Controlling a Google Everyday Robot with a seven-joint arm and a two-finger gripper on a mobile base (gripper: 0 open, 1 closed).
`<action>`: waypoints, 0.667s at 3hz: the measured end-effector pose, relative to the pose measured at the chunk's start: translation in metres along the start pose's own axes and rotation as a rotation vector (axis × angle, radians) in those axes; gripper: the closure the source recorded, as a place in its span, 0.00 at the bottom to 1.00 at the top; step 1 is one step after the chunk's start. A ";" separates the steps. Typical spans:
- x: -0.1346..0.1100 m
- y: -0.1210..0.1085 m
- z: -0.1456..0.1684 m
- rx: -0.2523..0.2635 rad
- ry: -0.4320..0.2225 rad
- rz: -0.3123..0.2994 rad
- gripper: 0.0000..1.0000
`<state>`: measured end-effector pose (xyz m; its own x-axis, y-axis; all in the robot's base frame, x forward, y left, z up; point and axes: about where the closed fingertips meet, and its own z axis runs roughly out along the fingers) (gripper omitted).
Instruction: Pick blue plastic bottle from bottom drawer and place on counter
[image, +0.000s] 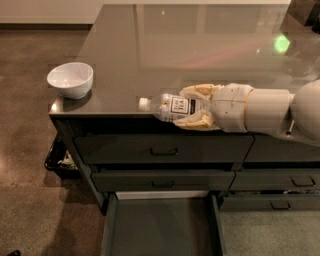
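Note:
My gripper (192, 106) is shut on the blue plastic bottle (170, 106), a small clear bottle with a white cap and a white label with a dark square. It holds the bottle on its side, cap pointing left, at the height of the counter's front edge. The counter (200, 45) is a glossy grey-brown top. The bottom drawer (162, 230) is pulled open below, its dark interior bare. My white arm (270, 110) reaches in from the right.
A white bowl (70, 79) sits on the counter's front left corner. Two handled drawers (162, 150) are closed above the open one. A dark bin (59, 157) with items stands on the floor left of the cabinet.

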<state>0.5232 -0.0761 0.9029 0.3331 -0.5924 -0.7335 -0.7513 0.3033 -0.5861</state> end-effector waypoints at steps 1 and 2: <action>0.000 0.000 0.000 0.000 0.000 0.000 1.00; -0.015 -0.003 -0.008 0.042 0.001 -0.073 1.00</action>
<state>0.5156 -0.0734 0.9184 0.3859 -0.6149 -0.6877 -0.7001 0.2903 -0.6524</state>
